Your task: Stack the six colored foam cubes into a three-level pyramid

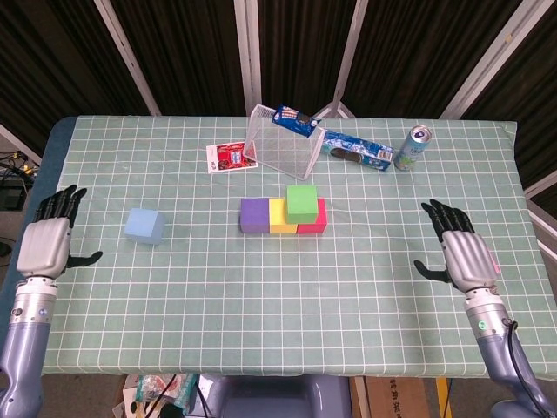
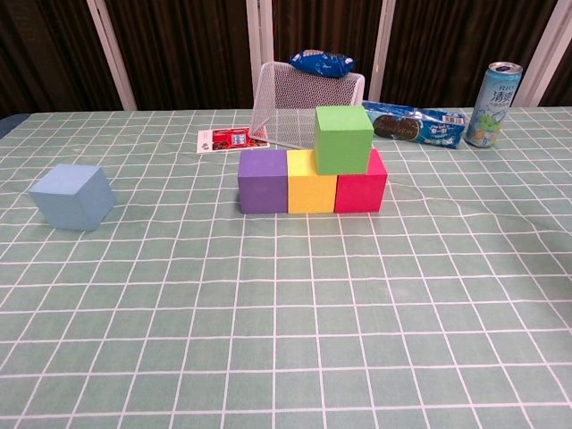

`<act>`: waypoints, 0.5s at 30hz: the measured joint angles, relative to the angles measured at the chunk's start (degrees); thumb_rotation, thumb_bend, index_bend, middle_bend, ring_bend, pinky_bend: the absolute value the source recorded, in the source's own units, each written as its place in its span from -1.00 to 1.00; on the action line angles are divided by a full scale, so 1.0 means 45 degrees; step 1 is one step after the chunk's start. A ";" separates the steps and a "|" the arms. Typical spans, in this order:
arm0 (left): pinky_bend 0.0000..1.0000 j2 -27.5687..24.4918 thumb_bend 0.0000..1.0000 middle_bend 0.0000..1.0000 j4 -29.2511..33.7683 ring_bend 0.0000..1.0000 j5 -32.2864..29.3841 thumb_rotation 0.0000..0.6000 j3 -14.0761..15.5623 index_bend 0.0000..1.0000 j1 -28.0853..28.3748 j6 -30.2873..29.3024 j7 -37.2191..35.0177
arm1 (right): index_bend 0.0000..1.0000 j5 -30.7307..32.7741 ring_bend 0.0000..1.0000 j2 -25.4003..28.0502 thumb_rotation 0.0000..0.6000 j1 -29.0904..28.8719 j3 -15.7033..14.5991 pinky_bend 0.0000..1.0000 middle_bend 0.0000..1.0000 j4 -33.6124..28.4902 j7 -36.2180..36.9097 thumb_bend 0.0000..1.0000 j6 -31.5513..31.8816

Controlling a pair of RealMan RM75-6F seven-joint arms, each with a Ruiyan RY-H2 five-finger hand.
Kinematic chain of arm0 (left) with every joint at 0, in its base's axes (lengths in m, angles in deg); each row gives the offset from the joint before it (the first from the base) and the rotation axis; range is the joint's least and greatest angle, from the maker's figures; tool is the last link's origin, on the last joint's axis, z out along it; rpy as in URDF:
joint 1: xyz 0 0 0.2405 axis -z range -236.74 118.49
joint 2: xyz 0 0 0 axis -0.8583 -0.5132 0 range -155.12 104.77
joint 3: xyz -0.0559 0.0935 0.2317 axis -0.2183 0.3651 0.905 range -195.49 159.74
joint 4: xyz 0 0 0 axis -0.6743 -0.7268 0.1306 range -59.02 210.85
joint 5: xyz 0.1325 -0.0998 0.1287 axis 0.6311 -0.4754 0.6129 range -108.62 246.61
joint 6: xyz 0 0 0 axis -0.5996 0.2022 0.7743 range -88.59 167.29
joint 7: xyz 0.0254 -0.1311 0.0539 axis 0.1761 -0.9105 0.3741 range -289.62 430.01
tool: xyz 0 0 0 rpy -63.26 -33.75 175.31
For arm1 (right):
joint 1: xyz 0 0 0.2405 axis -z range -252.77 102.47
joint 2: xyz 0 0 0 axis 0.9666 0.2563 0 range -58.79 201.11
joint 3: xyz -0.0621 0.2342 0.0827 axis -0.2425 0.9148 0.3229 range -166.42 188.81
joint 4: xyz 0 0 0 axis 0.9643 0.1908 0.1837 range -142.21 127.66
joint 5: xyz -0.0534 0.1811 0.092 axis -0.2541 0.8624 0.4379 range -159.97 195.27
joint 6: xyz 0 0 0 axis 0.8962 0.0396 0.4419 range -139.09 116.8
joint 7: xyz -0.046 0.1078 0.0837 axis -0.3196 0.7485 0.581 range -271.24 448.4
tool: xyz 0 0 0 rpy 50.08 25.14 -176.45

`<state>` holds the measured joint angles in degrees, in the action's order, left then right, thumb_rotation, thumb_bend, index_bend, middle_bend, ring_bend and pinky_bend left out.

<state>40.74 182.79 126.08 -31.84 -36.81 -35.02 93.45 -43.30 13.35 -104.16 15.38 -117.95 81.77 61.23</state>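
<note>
Green printing on the can (image 2: 493,105) is being shown, unreadable; left hand (image 1: 45,246) and right hand (image 1: 466,257) are being held spread wide, empty.

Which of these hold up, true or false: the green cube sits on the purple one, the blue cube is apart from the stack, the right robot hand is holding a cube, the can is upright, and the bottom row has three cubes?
1. The green cube sits on the purple cube. False: it rests over the yellow cube and red cube.
2. The blue cube lies apart from the stack. True.
3. The right robot hand holds a cube. False: its fingers are spread and hold nothing.
4. The can stands upright. True.
5. The bottom row has three cubes. True.
6. The left robot hand touches the blue cube. False: it is apart from it.
</note>
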 measured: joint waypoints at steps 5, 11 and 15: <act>-0.94 0.0199 -0.78 -1.00 -0.0144 -1.00 -0.0581 1.00 -0.0098 -1.00 0.0598 0.0649 0.0500 | -1.00 -0.0192 -1.00 0.0135 1.00 0.0147 0.0183 -1.00 -1.00 0.0060 0.0443 -0.42 -0.0304; -0.86 0.0356 -0.47 -1.00 0.0002 -1.00 -0.1353 1.00 -0.0159 -1.00 0.1447 0.1423 0.1393 | -1.00 -0.0391 -1.00 0.0247 1.00 0.0323 0.0423 -1.00 -1.00 0.0081 0.0798 -0.42 -0.0544; -0.84 0.0454 -0.40 -0.99 0.0111 -1.00 -0.2164 1.00 -0.0200 -1.00 0.2209 0.2000 0.2286 | -1.00 -0.0508 -1.00 0.0314 1.00 0.0420 0.0538 -1.00 -1.00 0.0018 0.0921 -0.42 -0.0641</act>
<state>42.79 183.28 116.34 -32.74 -26.87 -26.02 103.73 -45.59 14.77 -102.27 17.80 -117.87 85.92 58.35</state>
